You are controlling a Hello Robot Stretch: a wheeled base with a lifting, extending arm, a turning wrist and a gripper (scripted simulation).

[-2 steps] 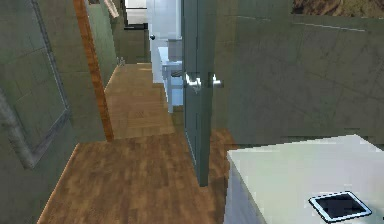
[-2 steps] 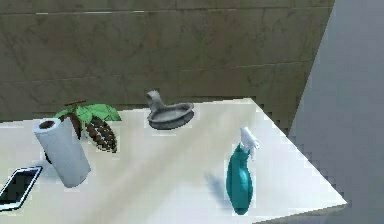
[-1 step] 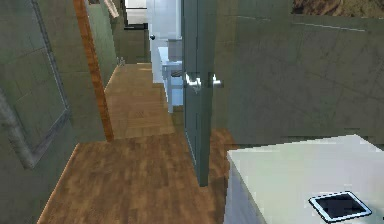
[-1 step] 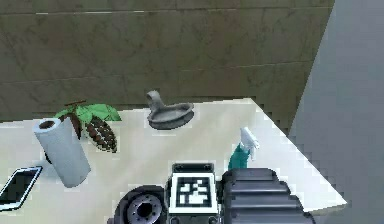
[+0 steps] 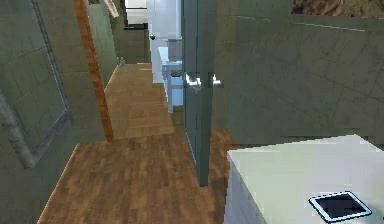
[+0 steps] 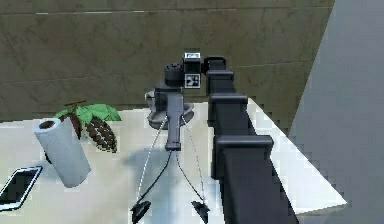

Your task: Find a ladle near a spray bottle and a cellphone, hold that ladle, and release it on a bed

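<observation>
**Gripper Over White Table, Cellphone Located**

Forward view: I see a dark door [image 5: 200, 100] at centre. A white table [image 5: 290, 175] is at lower right, and the cellphone [image 5: 340, 206] lies flat on it.

Arm side view: The arm [image 6: 240, 150] rises right of centre. The gripper [image 6: 170, 208] hangs over bare tabletop and holds nothing. The cellphone [image 6: 18, 187] lies at lower left, beside a paper towel roll [image 6: 62, 150]. A plant [image 6: 90, 120] stands behind the roll.

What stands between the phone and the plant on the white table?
A paper roll stands upright between the phone and the plant; the arm side view shows this.
</observation>
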